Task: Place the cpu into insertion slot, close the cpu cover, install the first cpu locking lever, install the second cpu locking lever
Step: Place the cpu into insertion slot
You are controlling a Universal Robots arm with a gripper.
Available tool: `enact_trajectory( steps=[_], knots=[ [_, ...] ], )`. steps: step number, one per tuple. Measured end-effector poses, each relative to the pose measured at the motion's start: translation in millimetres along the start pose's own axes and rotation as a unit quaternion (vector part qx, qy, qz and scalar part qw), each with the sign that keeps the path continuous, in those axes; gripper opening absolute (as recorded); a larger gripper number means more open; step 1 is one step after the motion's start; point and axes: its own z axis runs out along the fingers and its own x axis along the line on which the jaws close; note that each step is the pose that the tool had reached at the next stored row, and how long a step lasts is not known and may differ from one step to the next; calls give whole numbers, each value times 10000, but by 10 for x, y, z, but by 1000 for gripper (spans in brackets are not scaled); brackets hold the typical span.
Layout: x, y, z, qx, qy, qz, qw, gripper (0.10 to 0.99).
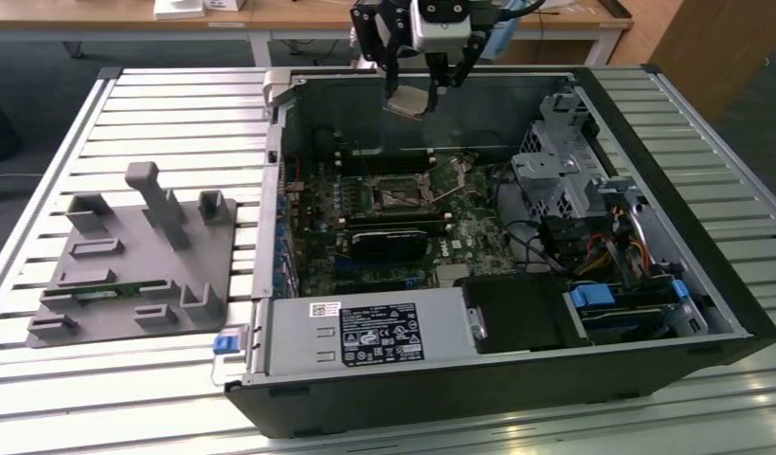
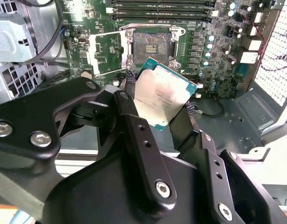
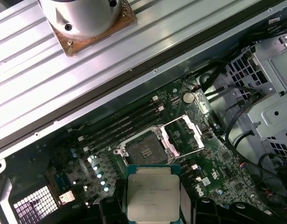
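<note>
My gripper [image 1: 413, 93] hangs above the open computer case, near its far wall, shut on the cpu [image 1: 409, 101]. In both wrist views the pale metallic cpu [image 2: 163, 95] [image 3: 153, 196] sits between the black fingers [image 2: 129, 109], tilted in the second wrist view. Below it on the green motherboard lies the insertion slot [image 1: 394, 195] [image 2: 150, 44] [image 3: 145, 150], its dark centre bare. The cpu cover [image 2: 106, 53] [image 3: 183, 134] stands swung open beside the slot. The cpu is well above the slot and touches nothing else.
A black card [image 1: 388, 242] lies just in front of the slot, and memory slots [image 3: 120, 126] lie behind it. A metal drive cage [image 1: 565, 171] with cables fills the case's right side. A grey fixture plate [image 1: 135, 256] sits on the table at the exterior view's left.
</note>
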Motion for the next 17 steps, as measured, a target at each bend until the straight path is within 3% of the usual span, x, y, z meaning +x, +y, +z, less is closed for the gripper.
enact_trajectory(
  steps=[10, 17],
  knots=[
    [7, -3, 6, -8, -37, 423, 9991, 541],
    [8, -4, 13, -16, -82, 917, 9958, 541]
  ],
)
